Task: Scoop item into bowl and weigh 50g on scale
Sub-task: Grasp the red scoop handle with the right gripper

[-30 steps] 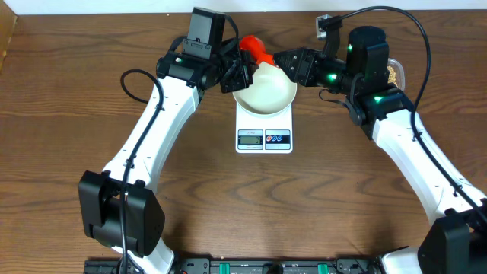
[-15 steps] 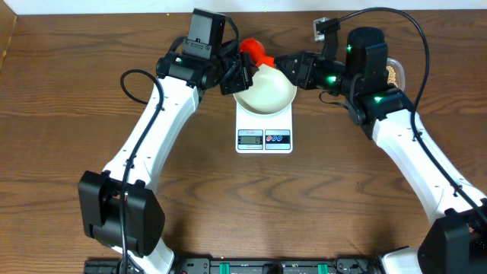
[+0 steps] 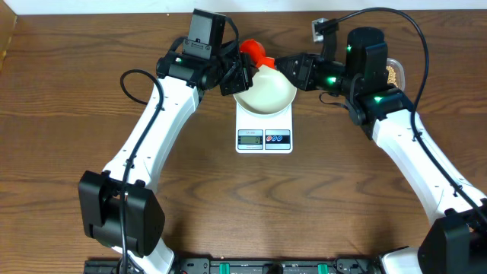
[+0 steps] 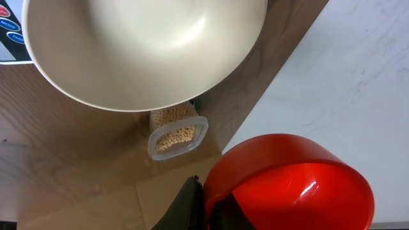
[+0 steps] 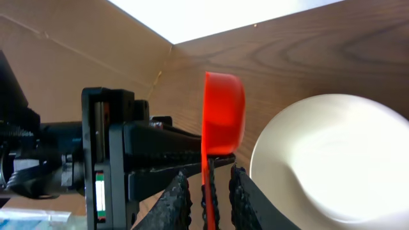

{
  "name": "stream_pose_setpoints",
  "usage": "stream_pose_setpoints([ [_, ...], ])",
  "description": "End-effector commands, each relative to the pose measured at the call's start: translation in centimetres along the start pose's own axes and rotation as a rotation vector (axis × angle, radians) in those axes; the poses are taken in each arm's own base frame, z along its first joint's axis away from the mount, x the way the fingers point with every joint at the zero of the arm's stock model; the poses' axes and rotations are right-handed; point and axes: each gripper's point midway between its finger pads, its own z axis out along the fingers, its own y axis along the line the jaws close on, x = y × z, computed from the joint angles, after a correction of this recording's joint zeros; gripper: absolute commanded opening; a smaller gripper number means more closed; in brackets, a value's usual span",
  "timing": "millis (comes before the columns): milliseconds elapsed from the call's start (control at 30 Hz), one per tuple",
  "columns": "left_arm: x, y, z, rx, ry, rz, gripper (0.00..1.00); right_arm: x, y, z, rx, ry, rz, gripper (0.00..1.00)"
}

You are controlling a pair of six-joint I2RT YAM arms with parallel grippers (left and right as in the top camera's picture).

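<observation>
From above, the bowl [image 3: 266,93] sits on the scale [image 3: 264,138]. The left gripper [image 3: 237,76] and right gripper [image 3: 288,65] meet at a red scoop [image 3: 255,52] by the bowl's far rim.

The left wrist view cuts off the left fingers beside the scoop, so their grip cannot be told. Beans [image 4: 177,135] fill a tub beyond the bowl.

In the right wrist view the fingers stand apart, flanking the scoop's handle, with wood showing between.

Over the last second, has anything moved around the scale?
The right gripper edged slightly toward the front, its fingers closing in on the red scoop. Its fingers straddle the handle with gaps on either side, so it has not taken hold. Unchanged: the left gripper holding the scoop, the empty bowl on the scale, and the beans in their tub.
</observation>
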Motion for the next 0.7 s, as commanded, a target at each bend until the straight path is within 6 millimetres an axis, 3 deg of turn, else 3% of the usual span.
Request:
stream_pose_setpoints([
  [0, 1.01, -0.48, -0.90, 0.014, 0.024, -0.027, 0.07, 0.03, 1.23, 0.07, -0.039, 0.019, -0.039, 0.20],
  [667, 0.62, 0.19, -0.89, -0.011, 0.009, -0.034, 0.07, 1.01, 1.48, -0.03, -0.065, 0.064, -0.053, 0.18],
])
